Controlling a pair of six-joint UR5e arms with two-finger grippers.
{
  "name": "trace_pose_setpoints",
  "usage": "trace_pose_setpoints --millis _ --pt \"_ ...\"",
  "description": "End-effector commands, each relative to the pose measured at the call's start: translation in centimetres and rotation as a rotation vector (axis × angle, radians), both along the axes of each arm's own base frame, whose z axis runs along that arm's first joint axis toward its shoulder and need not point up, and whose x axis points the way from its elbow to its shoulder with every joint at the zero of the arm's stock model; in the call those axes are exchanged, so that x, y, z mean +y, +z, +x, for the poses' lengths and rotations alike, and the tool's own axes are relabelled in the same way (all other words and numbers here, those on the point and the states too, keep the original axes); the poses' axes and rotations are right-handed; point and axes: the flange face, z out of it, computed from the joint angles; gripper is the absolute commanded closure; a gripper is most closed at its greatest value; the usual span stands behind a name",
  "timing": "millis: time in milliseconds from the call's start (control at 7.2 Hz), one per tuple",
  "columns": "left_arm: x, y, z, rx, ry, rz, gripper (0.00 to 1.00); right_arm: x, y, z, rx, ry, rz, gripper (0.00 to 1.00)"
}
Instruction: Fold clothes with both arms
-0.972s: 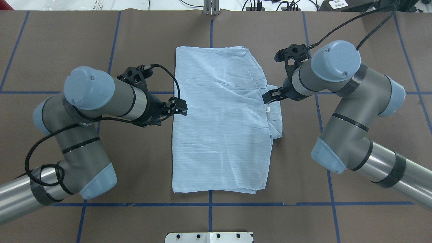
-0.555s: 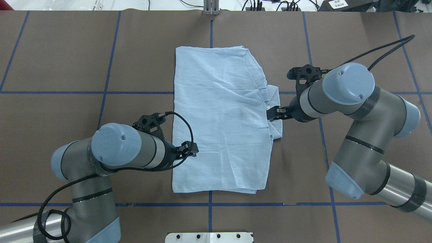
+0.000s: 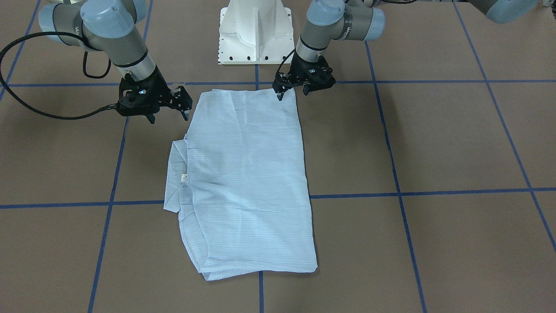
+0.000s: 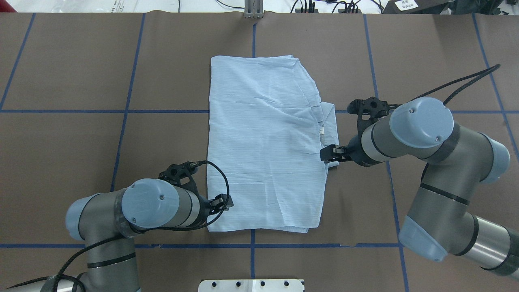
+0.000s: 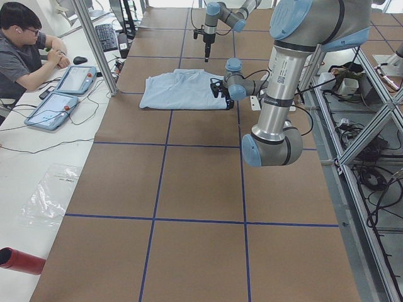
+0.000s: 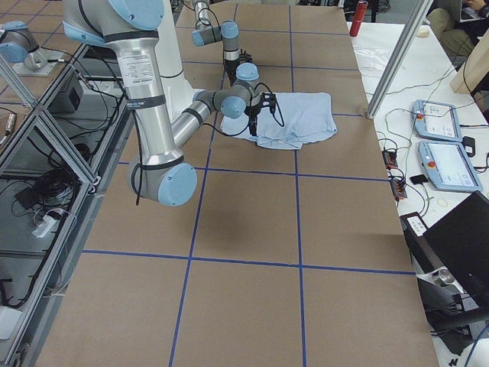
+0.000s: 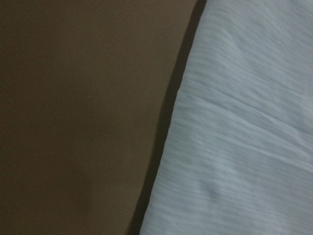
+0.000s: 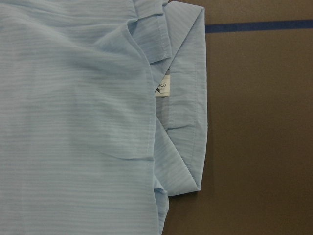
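The light-blue shirt (image 4: 263, 142) lies folded into a flat rectangle mid-table, also in the front view (image 3: 247, 174). Its collar (image 4: 331, 121) with the white tag (image 8: 164, 87) sticks out on the right edge. My left gripper (image 4: 226, 202) hovers at the shirt's near left corner, open and empty; in the front view (image 3: 292, 93) its fingers point down at that corner. The left wrist view shows only the shirt's edge (image 7: 244, 147) and the table. My right gripper (image 4: 325, 154) is open and empty, just above the right edge by the collar's near end, also in the front view (image 3: 168, 116).
The brown table cover carries a grid of blue tape lines (image 4: 252, 251). The white pedestal base (image 3: 256, 30) stands at the near edge. An operator (image 5: 25, 44) sits at a side bench with tablets (image 5: 75, 78). A red cylinder (image 5: 19, 261) lies there too.
Both arms moved along the shirt's sides toward the robot. The left gripper went from the mid left edge to the near left corner. The right went from the collar's far end to its near end.
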Motion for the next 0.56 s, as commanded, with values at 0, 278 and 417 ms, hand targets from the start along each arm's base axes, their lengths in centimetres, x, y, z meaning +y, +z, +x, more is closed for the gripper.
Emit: trace_pose_setpoints --millis 0,278,417 --pt "1.48 0.01 0.92 -0.006 0.027 -0.002 0.13 0.11 0.04 -0.02 0.001 0.000 0.000 0.00" --pt "2.33 -0.37 1.45 -0.001 0.042 0.000 0.18 0.10 0.38 0.12 0.006 0.002 -0.003 0.00" --pt "2.33 -0.47 1.47 0.000 0.042 0.000 0.23 0.10 0.38 0.12 0.006 0.002 -0.003 0.00"
